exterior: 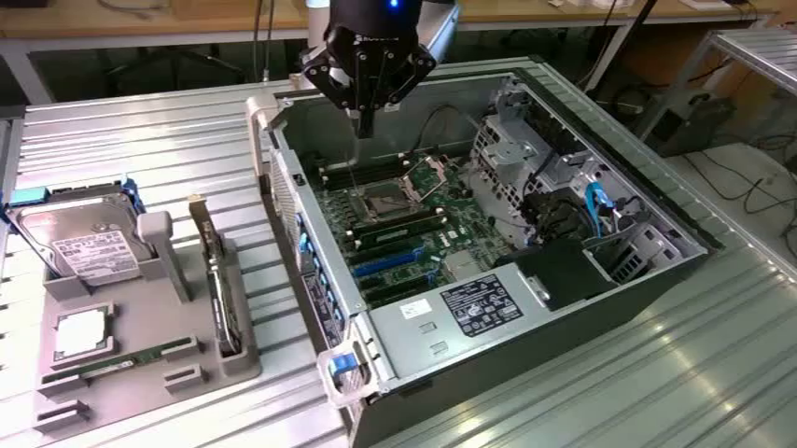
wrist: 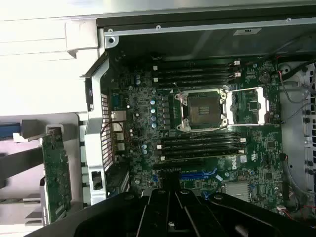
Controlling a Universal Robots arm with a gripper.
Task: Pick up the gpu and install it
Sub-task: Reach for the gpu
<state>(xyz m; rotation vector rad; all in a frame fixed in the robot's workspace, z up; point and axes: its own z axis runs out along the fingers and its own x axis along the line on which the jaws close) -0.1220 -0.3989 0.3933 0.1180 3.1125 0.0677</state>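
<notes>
Ribbed metal surface [exterior: 137,140] carries everything. An open computer case [exterior: 648,271] lies on its side with the motherboard [exterior: 412,233] facing up. A grey holder [exterior: 149,364] sits just beside it at the exterior view's left.

The end effector [exterior: 364,131] hangs over the far end of the case, above the memory slots. Its fingers are drawn together and hold nothing.

The gpu [exterior: 219,285] stands on its long edge in a slot of the holder, on the side nearest the case wall. It has not been picked up, so the step in hand is judged to be the reach for it.

To do that well, the fingers should part before descending and close across the card's thin faces near the middle of its top edge. The lift should run straight up, so the card does not bind in the slot or knock the case wall.

A hard drive [exterior: 88,247] leans in the same holder, well apart from the card.

The drive's white label and the black label [exterior: 480,306] on the power supply are printed too finely to read. A white mark [wrist: 236,165] on the board looks like "DELL".
</notes>
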